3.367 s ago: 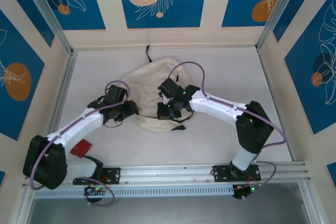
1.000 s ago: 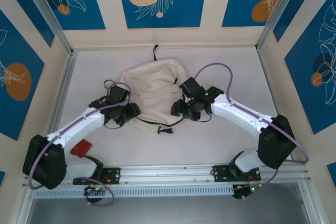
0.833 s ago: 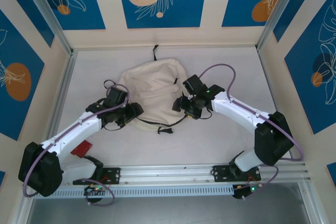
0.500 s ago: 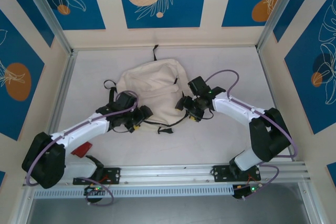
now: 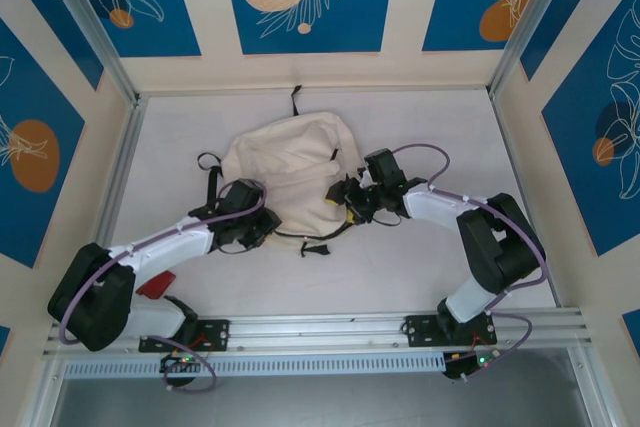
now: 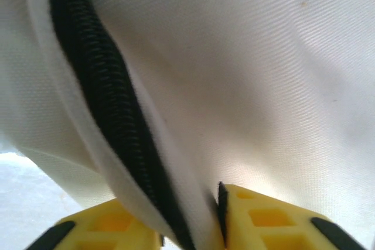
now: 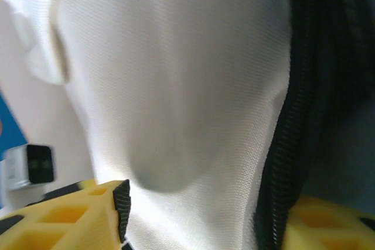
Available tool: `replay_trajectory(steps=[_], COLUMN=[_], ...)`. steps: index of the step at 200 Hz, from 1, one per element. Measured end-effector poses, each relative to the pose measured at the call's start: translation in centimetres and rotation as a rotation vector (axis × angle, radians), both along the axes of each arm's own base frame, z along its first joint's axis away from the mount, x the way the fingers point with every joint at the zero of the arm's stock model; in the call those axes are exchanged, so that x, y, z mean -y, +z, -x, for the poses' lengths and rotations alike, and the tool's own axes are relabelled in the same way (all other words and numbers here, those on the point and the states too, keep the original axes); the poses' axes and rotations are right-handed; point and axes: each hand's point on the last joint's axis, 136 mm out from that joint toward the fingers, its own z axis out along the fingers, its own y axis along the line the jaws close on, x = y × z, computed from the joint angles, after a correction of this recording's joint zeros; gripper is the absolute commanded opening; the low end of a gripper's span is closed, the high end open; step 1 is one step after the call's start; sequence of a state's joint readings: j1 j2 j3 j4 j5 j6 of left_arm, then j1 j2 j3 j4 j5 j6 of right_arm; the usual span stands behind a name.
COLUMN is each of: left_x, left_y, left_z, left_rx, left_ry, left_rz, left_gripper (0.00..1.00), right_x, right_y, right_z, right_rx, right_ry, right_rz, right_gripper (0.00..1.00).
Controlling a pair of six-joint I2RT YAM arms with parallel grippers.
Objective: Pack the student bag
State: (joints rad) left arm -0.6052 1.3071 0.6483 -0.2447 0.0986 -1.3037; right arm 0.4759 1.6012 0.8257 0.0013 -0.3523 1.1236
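Now: student bag lies spread mid-desk, cream cloth, hang loop toward far wall. L claw sits at bag's near-left corner. Its wrist view shows yellow fingers nearly together w/ cloth + black zip nipped between, so it's closing on the bag's edge. R claw is at bag's right edge, fingers well apart w/ a fold of cloth + zip between. Can't tell if it bites or just straddles.

Step, as I read it: get both grips on the zip edge & spread the mouth for packing. To do it well:
- R should close fully on the seam, not on loose cloth.
- Draw the 2 claws apart & slightly up, slowly, so the soft cloth doesn't slip out.
- Keep L's hold close to the zip.

Vs a sec ago: L claw was already at bag's near-left corner and has shifted slightly right & nearer. R elbow has folded in closer, claw shifted a bit right. Few secs back the bag was more bunched; now flatter, in about the same spot.
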Motion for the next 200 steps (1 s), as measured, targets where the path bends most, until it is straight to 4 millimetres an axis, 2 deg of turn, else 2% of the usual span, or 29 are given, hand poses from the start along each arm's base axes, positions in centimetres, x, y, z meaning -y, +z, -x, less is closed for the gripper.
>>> replay_trajectory(steps=[40, 76, 86, 112, 125, 151, 173, 185, 200], left_x=[-0.9, -0.8, -0.8, -0.7, -0.7, -0.5, -0.3, -0.1, 0.2], left_y=[-1.1, -0.4, -0.3, -0.1, -0.1, 0.1, 0.5, 0.6, 1.1], left_z=[0.6, 0.4, 0.2, 0.2, 0.2, 0.1, -0.1, -0.1, -0.3], left_rx=[-0.010, 0.027, 0.034, 0.041, 0.040, 0.044, 0.047, 0.050, 0.059], left_ry=[0.012, 0.016, 0.017, 0.015, 0.013, 0.010, 0.004, -0.002, -0.013], left_rz=[-0.025, -0.003, 0.001, 0.005, 0.007, 0.014, 0.025, 0.029, 0.039], left_gripper=[0.14, 0.10, 0.10, 0.10, 0.10, 0.10, 0.10, 0.10, 0.10], right_x=[-1.3, -1.7, -1.6, -0.3, 1.0, 4.1, 6.3, 6.9, 6.7], right_y=[3.5, 5.9, 6.2, 5.9, 5.1, 3.6, 3.5, 3.9, 4.4], right_z=[-1.7, -1.9, -1.7, -0.8, -0.2, 1.5, 3.3, 4.4, 5.7], right_rx=[0.114, 0.179, 0.182, 0.184, 0.168, 0.123, 0.117, 0.128, 0.162], right_ry=[0.017, 0.035, 0.036, 0.015, -0.011, -0.066, -0.091, -0.094, -0.064], right_rz=[-0.187, -0.281, -0.282, -0.193, -0.109, 0.069, 0.174, 0.216, 0.253], right_gripper=[0.47, 0.46, 0.50, 0.68, 0.71, 0.72, 0.71, 0.68, 0.64])
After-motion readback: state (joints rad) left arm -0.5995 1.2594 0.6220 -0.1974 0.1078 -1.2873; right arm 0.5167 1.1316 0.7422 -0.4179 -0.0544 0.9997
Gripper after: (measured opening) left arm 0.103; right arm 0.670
